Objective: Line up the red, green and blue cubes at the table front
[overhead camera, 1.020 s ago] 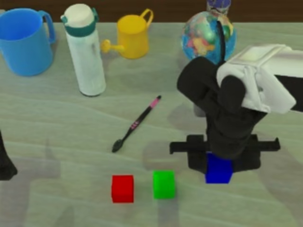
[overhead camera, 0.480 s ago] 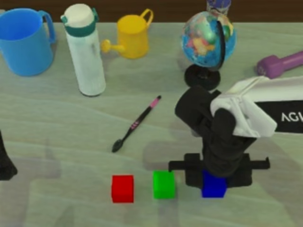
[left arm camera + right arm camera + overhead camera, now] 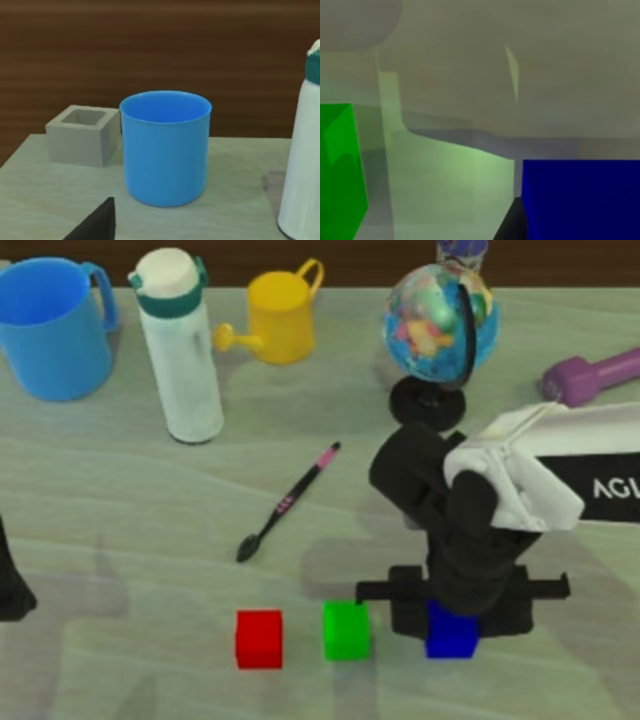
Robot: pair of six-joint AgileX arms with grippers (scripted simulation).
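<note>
Placing the blue cube (image 3: 451, 634) at the right end of the row, by the look of it; right gripper (image 3: 455, 615) down over that cube near the front edge of the table (image 3: 150, 540), with red cube (image 3: 259, 638) and green cube (image 3: 346, 630) already side by side to its left. Fingers hidden under the wrist from above and not clear in the right wrist view either, so cannot tell whether pinching the cube or let go. To finish well: settle the blue cube flat on the wood before releasing; match its front edge to the green one's; keep a gap like the one between red and green; lift straight up, no sideways drag that could nudge the green cube. Left gripper (image 3: 10, 585) parked at the table's left edge.

Counted: three cubes, one each red, green, blue; one blue mug (image 3: 52, 328); one white bottle (image 3: 182, 345); one yellow watering can (image 3: 277, 315); one globe (image 3: 436, 325); one purple dumbbell (image 3: 590, 375); one toothbrush (image 3: 288, 502); one grey hollow block (image 3: 83, 134).
</note>
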